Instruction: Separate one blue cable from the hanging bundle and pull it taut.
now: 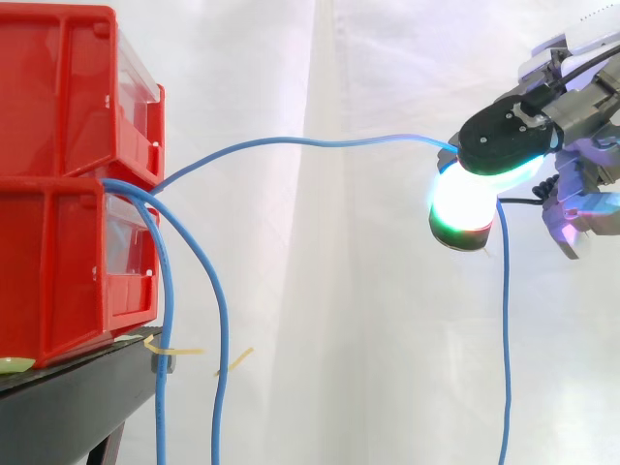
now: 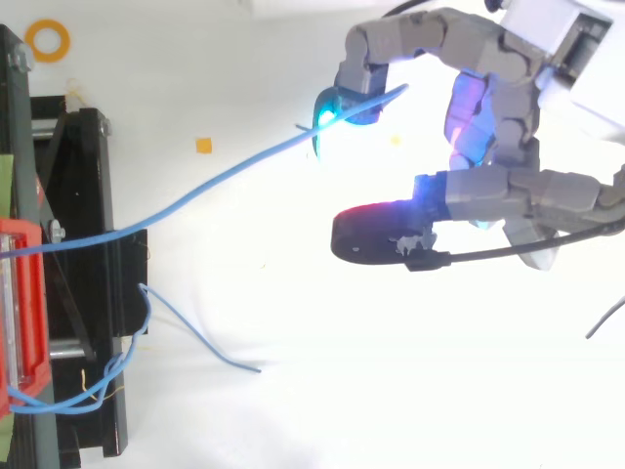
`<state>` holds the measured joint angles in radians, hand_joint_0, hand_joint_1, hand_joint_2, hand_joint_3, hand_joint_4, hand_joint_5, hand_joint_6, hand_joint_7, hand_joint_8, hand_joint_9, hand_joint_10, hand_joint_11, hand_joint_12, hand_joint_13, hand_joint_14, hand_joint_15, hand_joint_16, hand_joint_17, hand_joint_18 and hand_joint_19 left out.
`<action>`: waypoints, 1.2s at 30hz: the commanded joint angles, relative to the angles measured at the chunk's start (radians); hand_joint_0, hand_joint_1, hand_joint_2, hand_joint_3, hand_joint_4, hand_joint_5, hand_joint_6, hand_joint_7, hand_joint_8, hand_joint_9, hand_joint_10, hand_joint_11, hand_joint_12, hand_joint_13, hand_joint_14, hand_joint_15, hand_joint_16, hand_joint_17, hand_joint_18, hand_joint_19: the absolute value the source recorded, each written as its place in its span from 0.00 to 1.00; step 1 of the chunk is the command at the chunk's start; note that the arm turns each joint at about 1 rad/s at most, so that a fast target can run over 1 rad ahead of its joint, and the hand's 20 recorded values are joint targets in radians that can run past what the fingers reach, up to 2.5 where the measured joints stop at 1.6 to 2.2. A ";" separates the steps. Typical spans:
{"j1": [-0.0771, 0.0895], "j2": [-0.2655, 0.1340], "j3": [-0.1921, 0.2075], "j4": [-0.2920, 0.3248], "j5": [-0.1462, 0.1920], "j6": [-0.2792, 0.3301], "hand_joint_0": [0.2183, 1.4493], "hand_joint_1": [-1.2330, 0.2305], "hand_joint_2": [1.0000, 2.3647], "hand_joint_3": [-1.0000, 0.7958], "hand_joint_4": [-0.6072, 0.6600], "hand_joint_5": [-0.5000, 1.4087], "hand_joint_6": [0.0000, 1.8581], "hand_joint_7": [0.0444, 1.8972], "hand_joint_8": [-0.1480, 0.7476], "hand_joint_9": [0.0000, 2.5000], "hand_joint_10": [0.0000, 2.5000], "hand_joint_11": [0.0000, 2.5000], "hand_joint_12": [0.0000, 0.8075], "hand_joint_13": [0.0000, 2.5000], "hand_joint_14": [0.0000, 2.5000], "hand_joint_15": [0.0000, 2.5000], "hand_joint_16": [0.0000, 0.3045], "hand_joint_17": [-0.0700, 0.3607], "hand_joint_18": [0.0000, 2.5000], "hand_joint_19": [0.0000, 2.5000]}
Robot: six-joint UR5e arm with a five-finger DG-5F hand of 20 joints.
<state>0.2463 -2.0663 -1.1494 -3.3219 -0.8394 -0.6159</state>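
Since one blue cable (image 1: 320, 142) lies over one of your fingertips, well apart from the hanging bundle (image 1: 218, 320), separation looks done; its slight arc needs pulling taut.

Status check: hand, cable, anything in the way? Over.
Status: fingertips apart, one blue cable lying over one of them. It spans from red bins to hand, slight arc, not fully taut. Two other cables hang by the bins, clear.

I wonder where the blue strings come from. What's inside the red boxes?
The blue cables come out where the lower red bin meets the upper red bin. Red walls hide whatever lies inside, including the cable ends.
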 commanded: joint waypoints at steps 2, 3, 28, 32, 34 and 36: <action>0.008 0.000 0.000 0.002 0.049 -0.162 0.45 0.31 0.01 0.40 0.52 0.34 0.27 0.65 0.35 0.83 0.01 0.22 0.38 0.61 0.01 0.35 0.13 0.37 0.39 0.35; 0.010 0.000 0.000 0.009 0.083 -0.220 0.45 0.31 0.01 0.40 0.52 0.34 0.27 0.65 0.36 0.83 0.01 0.23 0.37 0.61 0.01 0.35 0.13 0.37 0.39 0.35; 0.025 0.002 0.000 0.277 0.152 -0.682 0.44 0.31 0.01 0.40 0.51 0.34 0.27 0.66 0.36 0.83 0.01 0.24 0.37 0.61 0.01 0.35 0.13 0.37 0.40 0.35; 0.027 0.002 0.000 0.306 0.152 -0.766 0.44 0.31 0.01 0.40 0.51 0.34 0.27 0.66 0.35 0.83 0.01 0.24 0.37 0.61 0.01 0.35 0.13 0.37 0.40 0.35; 0.028 0.002 0.000 0.314 0.151 -0.791 0.44 0.31 0.01 0.40 0.52 0.34 0.27 0.66 0.37 0.83 0.01 0.24 0.37 0.61 0.01 0.35 0.13 0.37 0.40 0.35; 0.034 0.002 0.000 0.326 0.149 -0.821 0.44 0.31 0.01 0.40 0.51 0.34 0.27 0.66 0.36 0.83 0.01 0.24 0.37 0.61 0.01 0.35 0.13 0.37 0.40 0.35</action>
<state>0.2749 -2.0649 -1.1493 -3.0139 -0.6883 -1.3853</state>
